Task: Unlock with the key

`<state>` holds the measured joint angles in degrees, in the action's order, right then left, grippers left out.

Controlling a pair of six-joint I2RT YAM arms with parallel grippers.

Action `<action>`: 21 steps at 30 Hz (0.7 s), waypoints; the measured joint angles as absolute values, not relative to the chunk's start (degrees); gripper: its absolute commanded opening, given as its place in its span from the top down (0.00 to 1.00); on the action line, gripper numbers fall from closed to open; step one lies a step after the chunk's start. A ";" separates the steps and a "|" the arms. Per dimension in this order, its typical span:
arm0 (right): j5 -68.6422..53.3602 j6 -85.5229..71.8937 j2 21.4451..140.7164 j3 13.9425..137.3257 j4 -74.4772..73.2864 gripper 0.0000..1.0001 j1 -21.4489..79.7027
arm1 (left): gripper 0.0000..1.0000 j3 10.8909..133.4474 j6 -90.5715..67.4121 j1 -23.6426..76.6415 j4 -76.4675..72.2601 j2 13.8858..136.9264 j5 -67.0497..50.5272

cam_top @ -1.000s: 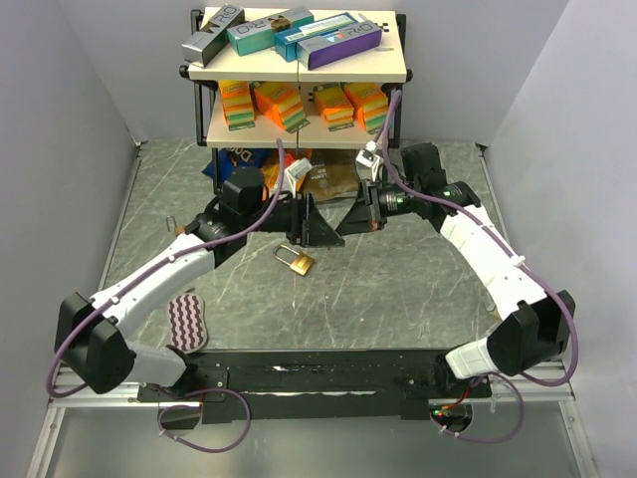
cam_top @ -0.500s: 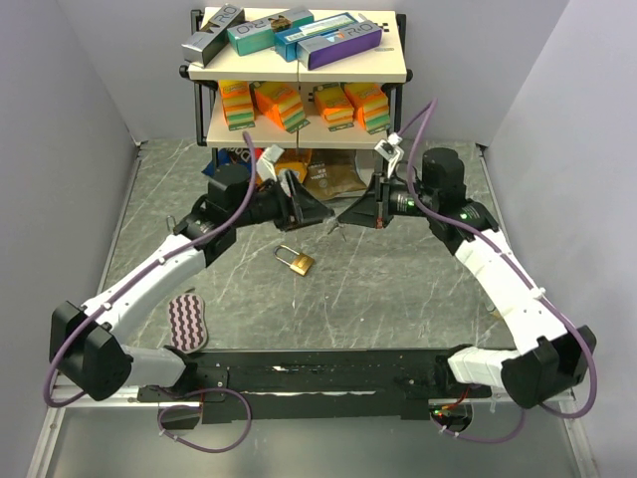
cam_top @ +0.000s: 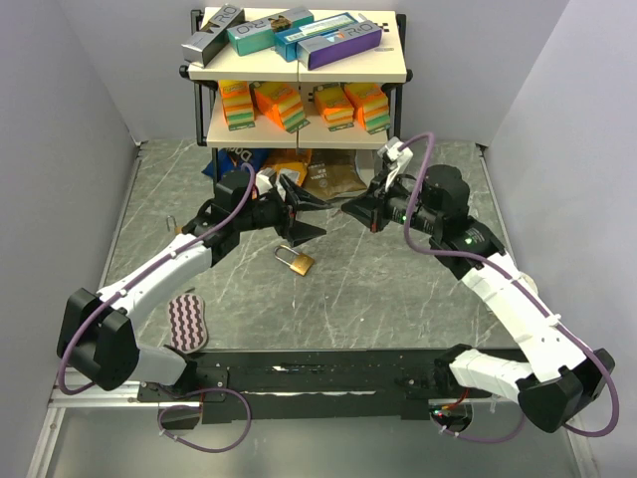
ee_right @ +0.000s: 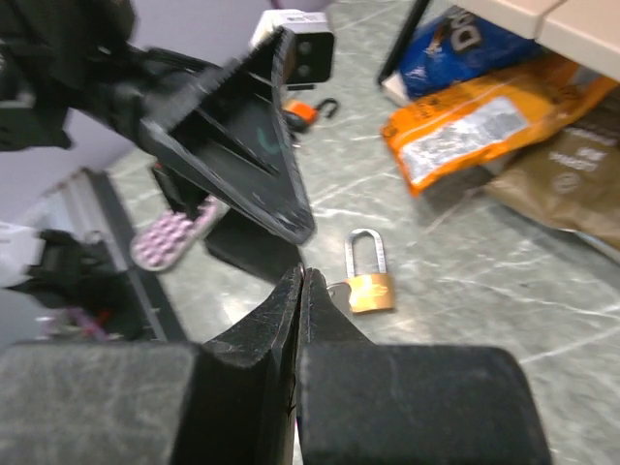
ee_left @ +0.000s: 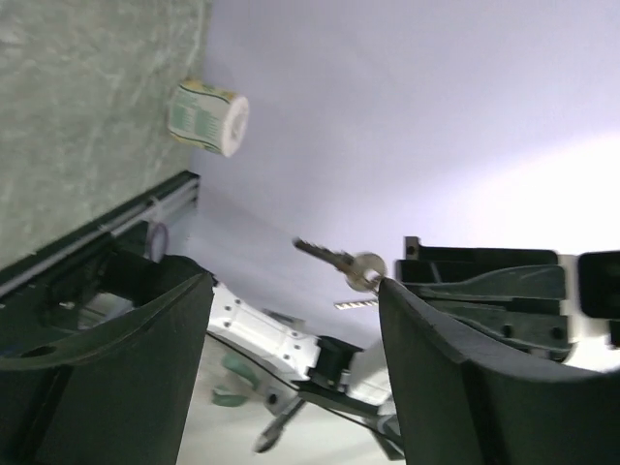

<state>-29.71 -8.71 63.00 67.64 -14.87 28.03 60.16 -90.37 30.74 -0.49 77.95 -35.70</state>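
Note:
A brass padlock with a steel shackle lies flat on the marbled tabletop, also visible in the right wrist view as the padlock. My right gripper hovers above and to the right of it, jaws pressed together on a small silver key. The key's blade sticks out from the tips. My left gripper faces it from the left, open, nothing between its fingers. The key's bow sits right by the tip of its right finger.
A two-level shelf at the back carries boxes and sponge packs, with snack bags under it. A pink striped pad lies near the left arm's base. A small orange padlock and a label roll are also on the table.
Both grippers have tilted, and the right arm has risen and drawn back to the right. The left jaws have spread slightly wider. The padlock has not moved.

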 measured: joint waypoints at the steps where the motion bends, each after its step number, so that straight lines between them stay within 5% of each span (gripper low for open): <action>1: -28.84 -7.79 62.76 67.22 -14.55 1.00 28.51 | 0.25 60.01 -91.61 30.74 -1.10 77.95 -36.05; 14: -20.95 2.50 62.39 65.43 -13.23 1.00 34.11 | 0.28 55.81 -105.84 30.83 -10.13 79.55 -38.22; 21: -18.61 7.18 62.46 63.57 -12.40 1.00 37.04 | 0.39 56.38 -108.14 30.85 -11.31 81.91 -39.24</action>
